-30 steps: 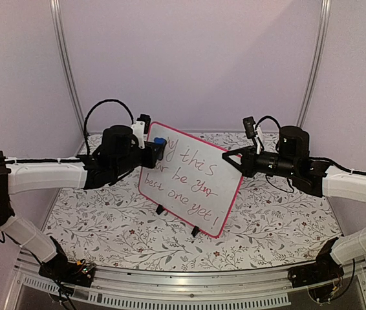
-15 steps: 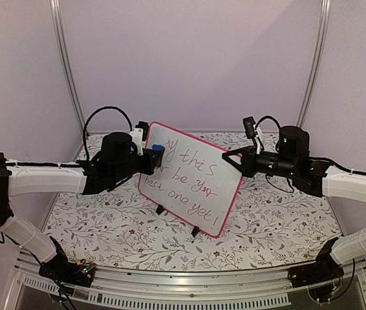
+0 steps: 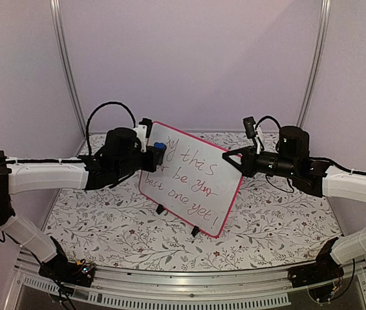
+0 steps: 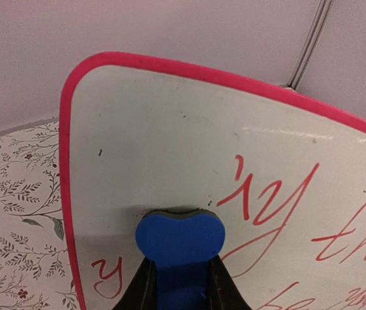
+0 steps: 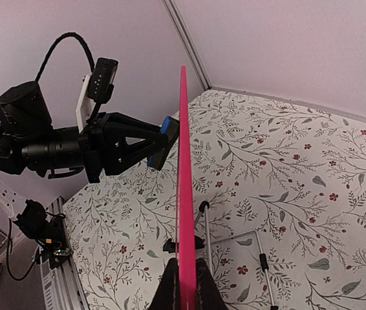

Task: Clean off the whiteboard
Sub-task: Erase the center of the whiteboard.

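Floral-print tabletop [image 3: 105,226], plain lilac walls behind. Whiteboard [image 3: 189,187] upright mid-table on its black feet, right edge pinched tight in right gripper [image 5: 184,279]. Left gripper [image 4: 180,287] clamped on blue eraser [image 4: 180,240], pad pressed against board's upper-left, just beside first red strokes. Mid-wipe: top-left corner clean, nearly all lettering to go. Next: sweep rightward and down across lines, keeping pressure without tipping board.

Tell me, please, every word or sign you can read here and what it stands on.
"this": top line of red handwriting on the glossy white, pink-framed whiteboard; the word before is unreadable.
"be": second line; the words either side are unreadable, the last struck through.
"best one yet!": bottom line.
Nothing else reads.
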